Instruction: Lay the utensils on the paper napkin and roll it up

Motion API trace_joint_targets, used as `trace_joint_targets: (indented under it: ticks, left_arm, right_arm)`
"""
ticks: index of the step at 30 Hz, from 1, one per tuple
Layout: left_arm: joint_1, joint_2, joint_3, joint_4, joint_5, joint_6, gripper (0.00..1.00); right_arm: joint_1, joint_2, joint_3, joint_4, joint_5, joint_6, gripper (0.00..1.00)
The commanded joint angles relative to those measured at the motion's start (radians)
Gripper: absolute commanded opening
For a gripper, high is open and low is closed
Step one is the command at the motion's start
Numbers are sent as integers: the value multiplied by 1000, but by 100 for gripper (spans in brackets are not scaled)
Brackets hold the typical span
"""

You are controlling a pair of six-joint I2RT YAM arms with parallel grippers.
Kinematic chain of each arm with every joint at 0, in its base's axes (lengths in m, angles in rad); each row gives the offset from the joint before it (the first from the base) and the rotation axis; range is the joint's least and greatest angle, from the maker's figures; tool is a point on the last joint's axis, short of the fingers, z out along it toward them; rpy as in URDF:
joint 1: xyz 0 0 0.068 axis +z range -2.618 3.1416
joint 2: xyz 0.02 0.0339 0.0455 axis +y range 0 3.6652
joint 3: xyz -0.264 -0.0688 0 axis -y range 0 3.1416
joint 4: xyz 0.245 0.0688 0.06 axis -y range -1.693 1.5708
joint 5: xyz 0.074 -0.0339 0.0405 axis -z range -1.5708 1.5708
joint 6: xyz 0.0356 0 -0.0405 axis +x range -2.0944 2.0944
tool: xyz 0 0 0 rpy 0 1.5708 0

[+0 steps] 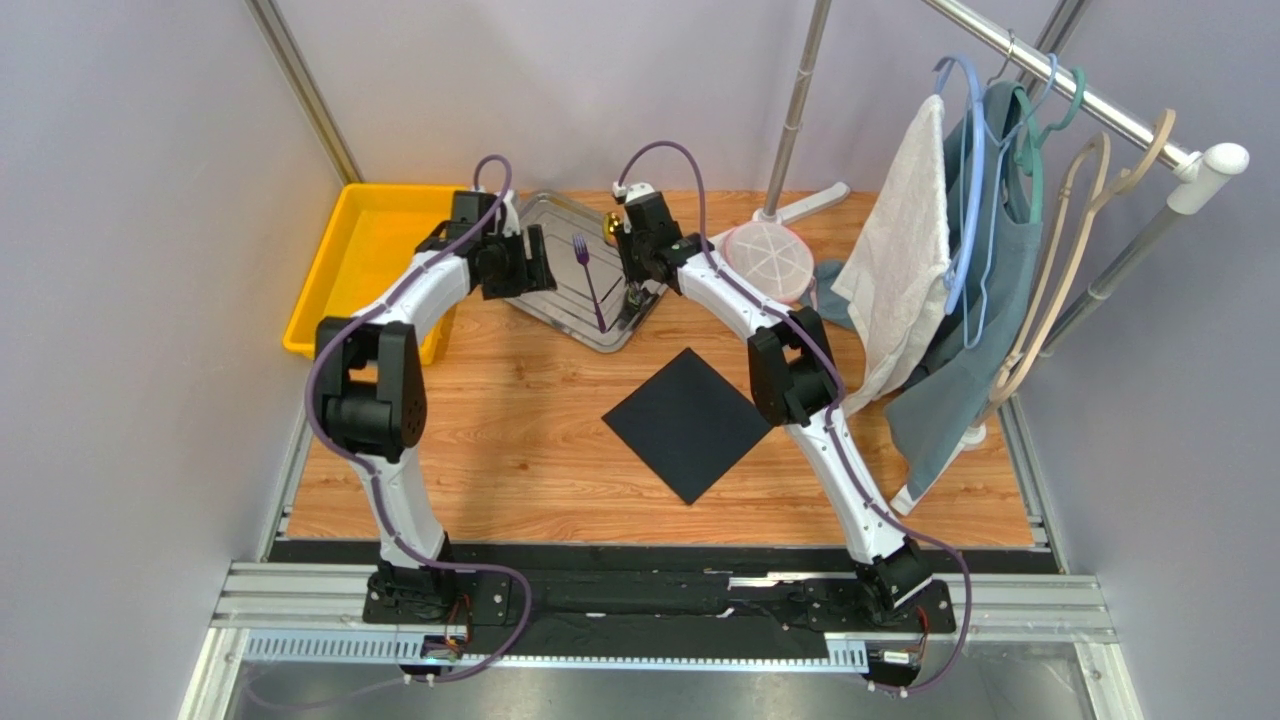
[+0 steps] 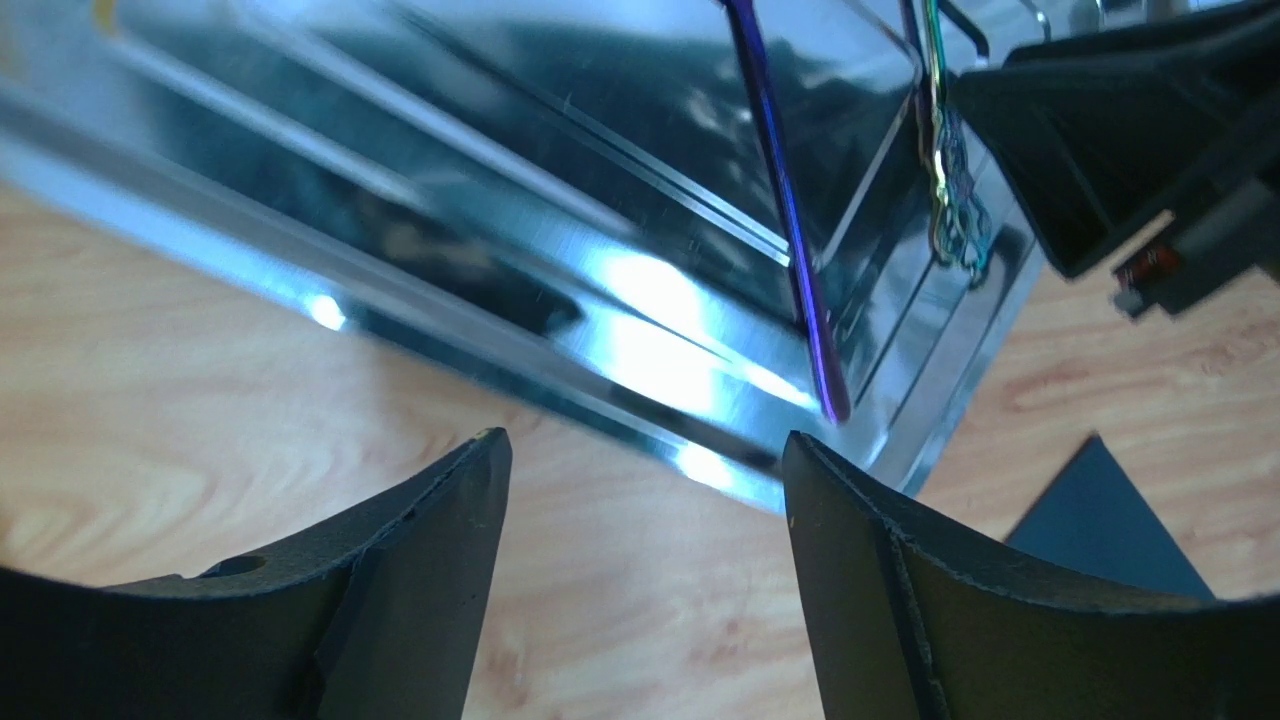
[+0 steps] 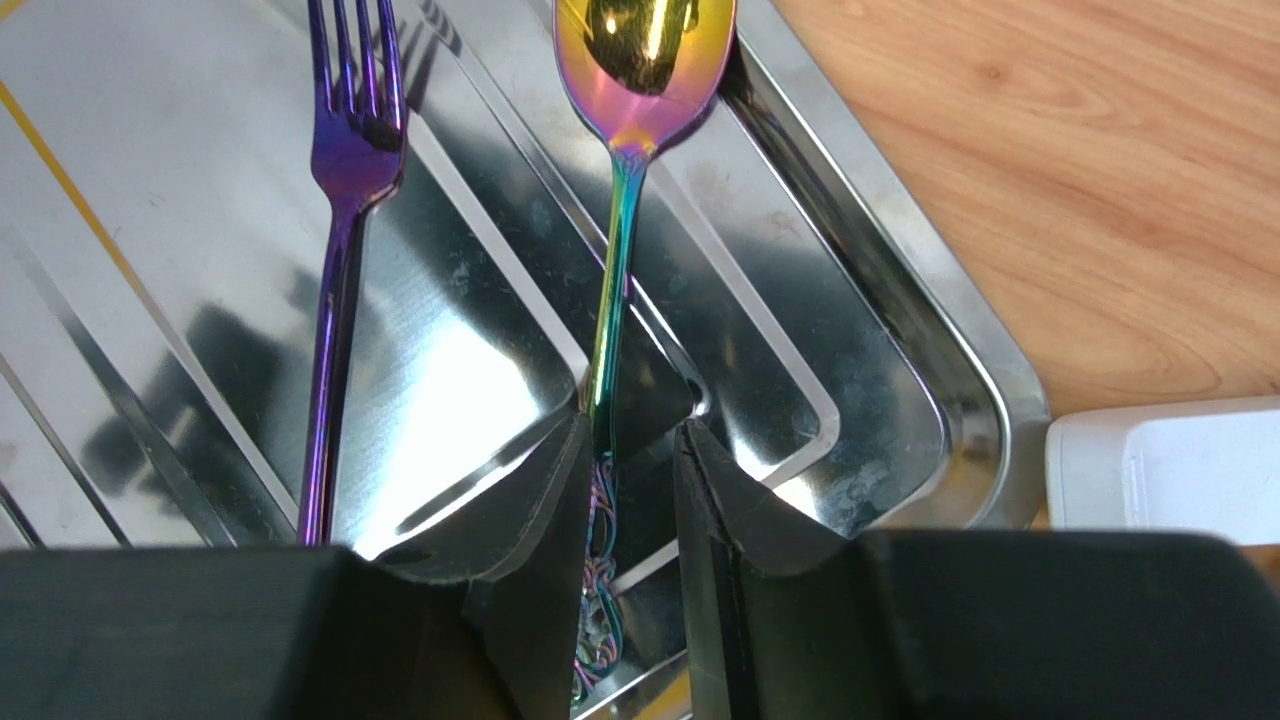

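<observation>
Gripping the thin, stiff, slick spoon [image 3: 619, 225] should demand a firm handle pinch, where the right claw [image 3: 631, 432] stands narrowly apart astride it in the tray [image 3: 902, 375] beside the fork [image 3: 338, 300]; the left claw [image 2: 643, 443] gapes empty, the flimsy napkin [image 1: 688, 425] lying flat on the counter [image 1: 496, 450].

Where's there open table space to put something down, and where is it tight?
Bare wood: left of the black napkin up to the left arm, below the metal tray; along the near edge. Crowded: the far side, with tray, yellow bin, left gripper, right gripper and white rack base.
</observation>
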Motion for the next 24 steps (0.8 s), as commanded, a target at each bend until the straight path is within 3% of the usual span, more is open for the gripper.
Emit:
trace_joint_targets:
  ticks: [1,10,19,24]
  left_arm:
    - [-63,103,130,57,-70,-39,74]
    - [-109,292,304,36,-144,-56,57]
    - [-167,439,503,-18,-229,-42,54]
    - [-173,554,704,-164,-258,-63,48]
  right_arm:
    - [-4,-4,57,-37,0,-12,31]
    - [-10,-7,48,-72,6,9,30]
    - [-30,-28,11,-51,-17,35,30]
    - [-33,-71,-79,6,-26,40,30]
